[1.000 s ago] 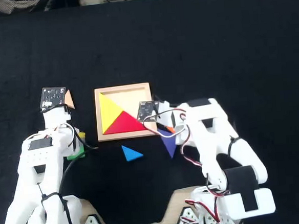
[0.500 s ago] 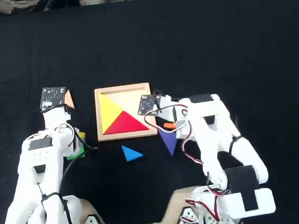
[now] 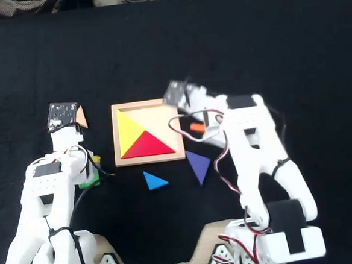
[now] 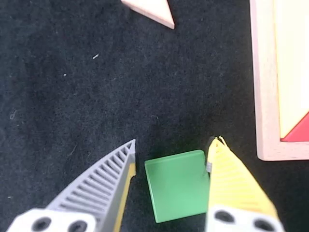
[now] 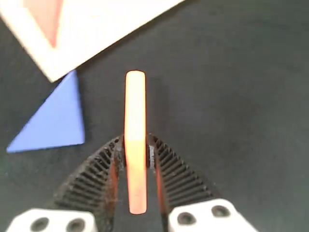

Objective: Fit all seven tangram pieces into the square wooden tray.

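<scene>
While the right gripper [image 5: 135, 141] holds the thin orange wooden piece [image 5: 135, 96] on its edge, both fingers press on its two broad faces, so the piece stands out straight beyond the fingertips. From the edge I cannot tell its shape. I judge that this grip lets the arm carry the piece over the rim and then lay it down flat. Beyond the fingertips, to one side, is a corner of the square wooden tray [image 5: 96, 29], and beside the fingers a blue-violet triangle [image 5: 55, 121] lies on the black cloth [image 5: 231, 96]. In the high view the tray already has a large yellow triangle [image 3: 127, 130] and a large red triangle [image 3: 148, 146] inside. The half nearer to the orange piece is bare, which is probably the place for it.

The left gripper [image 4: 175, 143] has its fingers spread wide, and the green wooden square [image 4: 177, 183] lies flat between them. One finger seems to touch its side, which looks like readiness to close on it. A pale wooden triangle [image 4: 149, 9] lies well beyond these fingertips, and a small light blue triangle [image 3: 154, 180] is also outside the tray.
</scene>
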